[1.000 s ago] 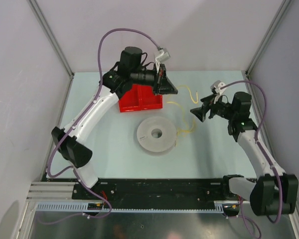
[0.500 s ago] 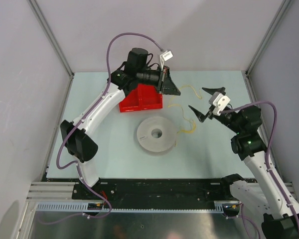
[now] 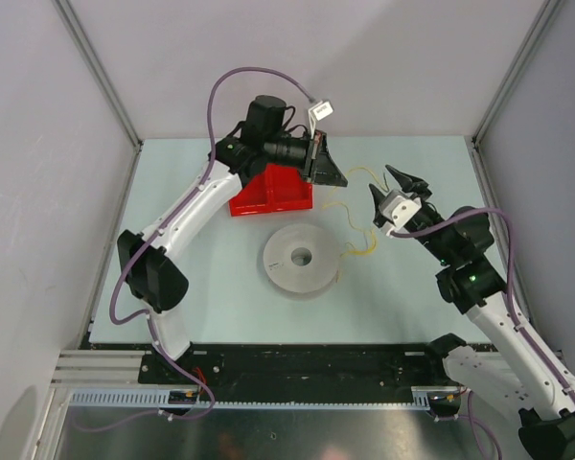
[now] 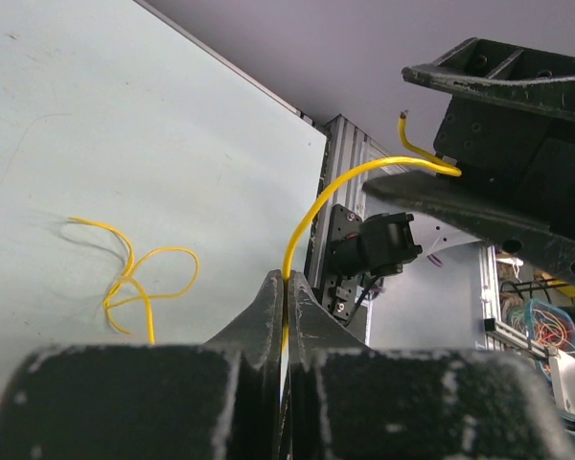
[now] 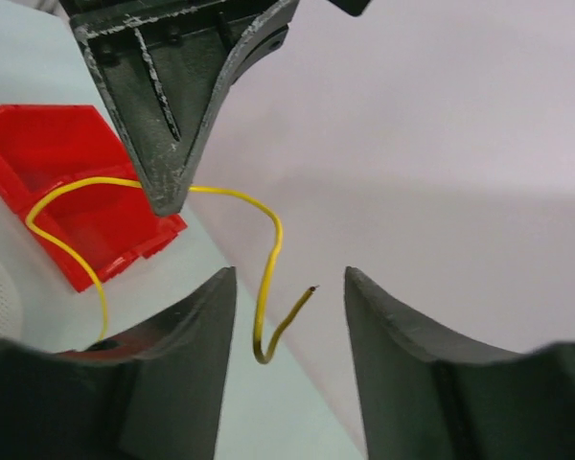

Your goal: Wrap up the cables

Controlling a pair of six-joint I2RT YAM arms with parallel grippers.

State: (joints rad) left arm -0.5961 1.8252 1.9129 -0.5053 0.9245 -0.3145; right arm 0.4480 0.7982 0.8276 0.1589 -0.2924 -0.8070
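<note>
– Beside the red bin, what do we make of the left arm?

– We see it rise from its base on the near side of the bin, bend at the elbow and pass over the bin's back edge. Its wrist lies level, so the left gripper points out just past the bin's right side. Its fingers are pressed together, pinching the yellow wire at their very tip.

– And the right arm?

– It climbs from the near corner well to the right of the bin, with the forearm angled back toward the bin. The right gripper faces the left one, near it but apart. Its jaws stand apart, and the wire's free end curls in the gap between them; we see it touching neither finger.

– Where does the rest of the wire go?

– From the pinch one strand arcs across to the right gripper. The other drops to a loose tangle on the table, right of the bin and nearer the arm bases. That tangle lies just beside the white spool, which sits in front of the bin.

– Any writing?

– Whatever print the arms carry is too small for us to read.
</note>
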